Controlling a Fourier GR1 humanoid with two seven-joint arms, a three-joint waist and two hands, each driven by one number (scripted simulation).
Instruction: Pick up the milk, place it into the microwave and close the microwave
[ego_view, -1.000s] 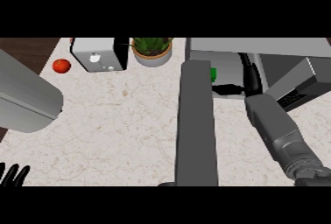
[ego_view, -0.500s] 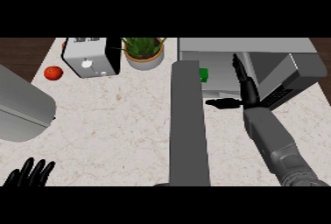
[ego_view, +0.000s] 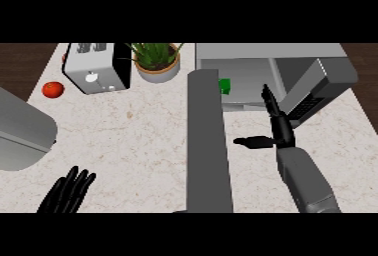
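Observation:
The microwave (ego_view: 244, 52) stands at the back right with its cavity facing me. Its grey door (ego_view: 208, 150) is swung open and runs as a long bar down the middle of the view. A small green piece of what looks like the milk (ego_view: 225, 85) shows inside the cavity; the door's edge hides the rest. My right hand (ego_view: 279, 131) is in front of the opening, fingers straight and pointing at the cavity, thumb out to the left, holding nothing. Moving in at the lower left is my left hand (ego_view: 68, 192), open with fingers up.
A silver toaster (ego_view: 96, 75), a potted plant (ego_view: 156, 62) and a red fruit (ego_view: 52, 89) stand at the back left. A big grey rounded body (ego_view: 22, 131) fills the left edge. A grey slanted panel with buttons (ego_view: 321, 87) sits right of the cavity.
My right hand has drawn back a little from the microwave's opening, leaving the green item inside. The left hand has come further into view at the lower left.

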